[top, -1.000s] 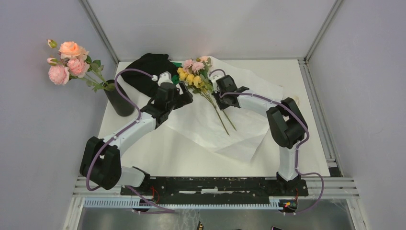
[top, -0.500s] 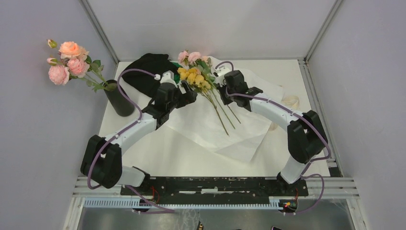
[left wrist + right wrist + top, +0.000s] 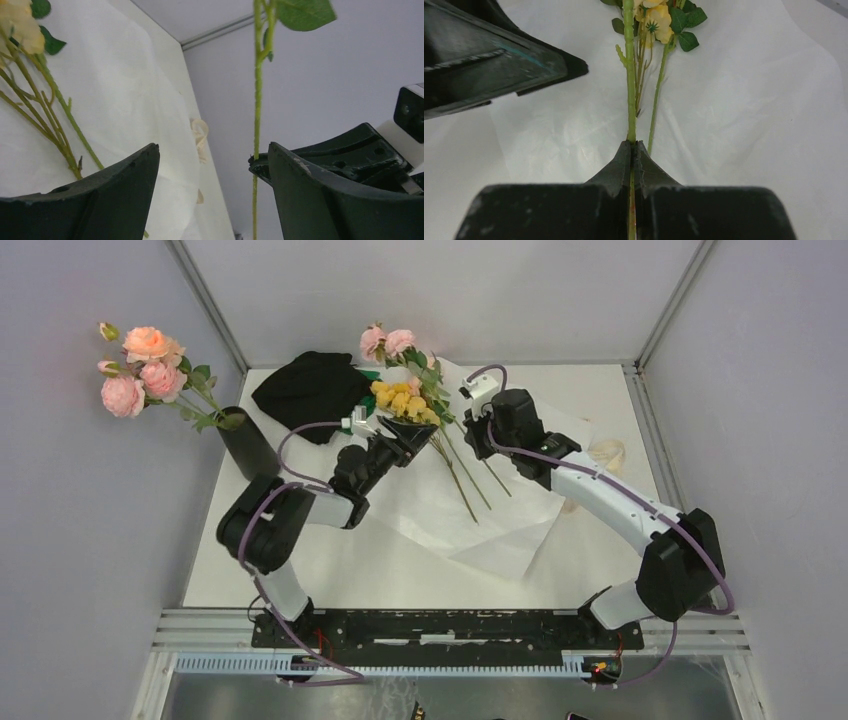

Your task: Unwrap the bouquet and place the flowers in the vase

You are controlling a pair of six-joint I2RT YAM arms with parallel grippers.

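White table [image 3: 300, 570], seen from above, carrying all items. Crumpled white paper [image 3: 430, 510] lies spread open over the table's middle and far right. A black-and-green cloth [image 3: 305, 388] is heaped at the far left. The black vase [image 3: 247, 452] stands upright near the table's left edge, beside the cloth, and holds pink roses [image 3: 140, 370] that lean left. The flowers [image 3: 405, 400] are at the paper's far edge, between the two arms and well apart from the vase; the yellow heads rest on the paper. The right end effector [image 3: 633, 150] is fully closed on one green stem [image 3: 629, 75], which rises to pink heads above the bunch. The left end effector [image 3: 212, 150] gapes wide and holds nothing; the stem stands just beyond its fingertips, close to one. A cream ribbon [image 3: 607, 452] lies at the paper's right edge.
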